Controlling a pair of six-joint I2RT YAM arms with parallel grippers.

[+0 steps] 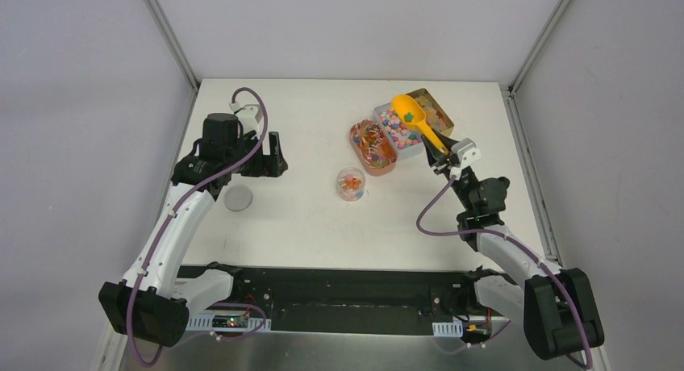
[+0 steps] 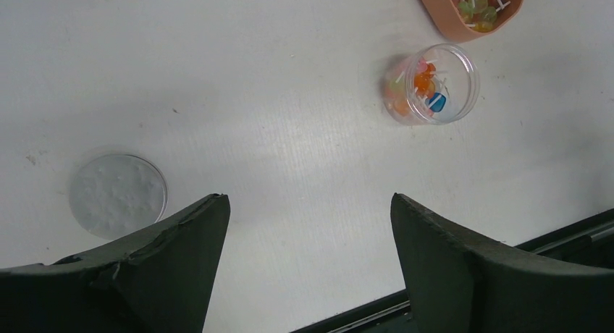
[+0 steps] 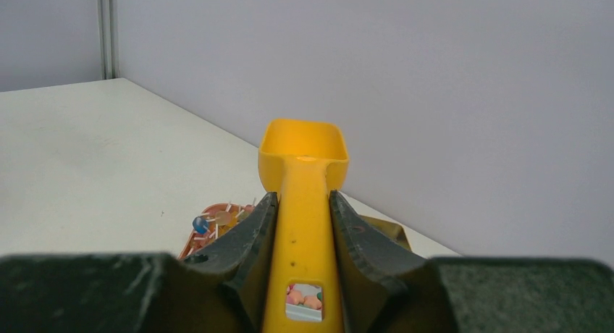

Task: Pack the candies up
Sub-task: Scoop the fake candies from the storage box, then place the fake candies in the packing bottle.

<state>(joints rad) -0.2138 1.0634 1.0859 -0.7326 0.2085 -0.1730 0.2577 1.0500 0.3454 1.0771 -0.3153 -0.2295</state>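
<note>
**Loaded scoop over the candy tray, jar open**

Nearest the arms, toward 9 o'clock on the desk (image 1: 306, 226), the left gripper (image 2: 308, 203) hangs with its jaws spread wide and nothing between them. A round clear lid (image 2: 117, 195) lies flat on the desk at its 7 o'clock. Near the middle stands the clear jar (image 1: 351, 184), uncapped, with a few coloured sweets in the bottom.

At the jar's 1 o'clock sits a terracotta tray (image 1: 360, 157) of stick sweets. Touching it on the far side is a pale tray (image 1: 379, 111), and the candies (image 1: 393, 129) lie there as a heap of tiny mixed colours. A gold tin (image 1: 435, 106) sits farthest out, at 1 o'clock again.

The right gripper (image 3: 303, 197) pinches the handle of the yellow scoop (image 1: 415, 119), with the bowl held above the pale tray. A green and orange speck shows in the bowl, so it seems to carry a small load (how many pieces, I cannot tell).

The step in hand looks like the transfer from tray to jar. The next move calls for keeping the scoop level while swinging it toward 7 o'clock, over the terracotta tray. It then has to be centred on the jar's mouth before tipping. The mouth looks little wider than the bowl, so aim matters, and the free left gripper could steady the jar.
</note>
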